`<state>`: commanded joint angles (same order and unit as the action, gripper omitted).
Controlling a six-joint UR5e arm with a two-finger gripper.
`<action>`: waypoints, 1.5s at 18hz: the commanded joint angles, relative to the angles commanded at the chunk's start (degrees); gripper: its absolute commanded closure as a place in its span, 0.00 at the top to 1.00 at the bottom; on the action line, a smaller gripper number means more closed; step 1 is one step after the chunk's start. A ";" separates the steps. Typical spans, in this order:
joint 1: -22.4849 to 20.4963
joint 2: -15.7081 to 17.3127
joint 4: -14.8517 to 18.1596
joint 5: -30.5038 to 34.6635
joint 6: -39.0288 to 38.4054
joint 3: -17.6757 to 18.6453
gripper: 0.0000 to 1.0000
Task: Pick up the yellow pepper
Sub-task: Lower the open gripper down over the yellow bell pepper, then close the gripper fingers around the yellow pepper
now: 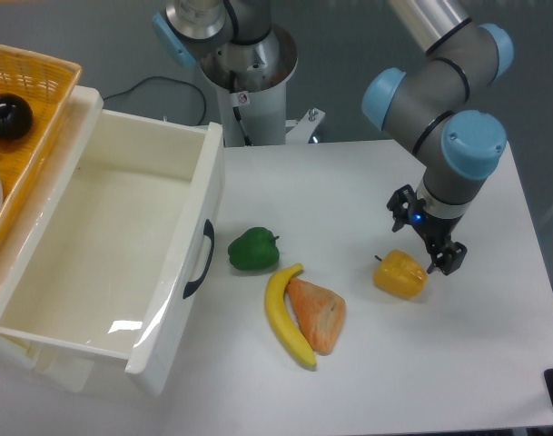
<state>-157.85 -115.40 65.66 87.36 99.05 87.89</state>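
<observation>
The yellow pepper [400,274] lies on its side on the white table, right of centre, its short dark stem pointing left. My gripper [425,234] hangs above and to the right of it, fingers spread and empty. One fingertip [450,262] looks close to the pepper's right edge; I cannot tell whether it touches. The other finger [400,205] is at about the same height, behind the pepper.
A green pepper [253,250], a yellow banana [288,316] and an orange wedge-shaped piece [318,314] lie left of the yellow pepper. An open white drawer [103,254] stands at the left, and a yellow basket [22,100] with a black ball sits behind it.
</observation>
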 joint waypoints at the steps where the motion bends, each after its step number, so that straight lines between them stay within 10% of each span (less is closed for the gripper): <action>1: -0.09 -0.52 -0.09 -0.09 0.35 0.17 1.00; 9: -1.40 -3.87 -1.58 -1.14 31.00 0.35 1.00; 27: -0.70 -5.71 -5.36 -2.46 32.34 2.37 0.93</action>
<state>-158.56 -121.11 60.29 84.90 131.40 90.26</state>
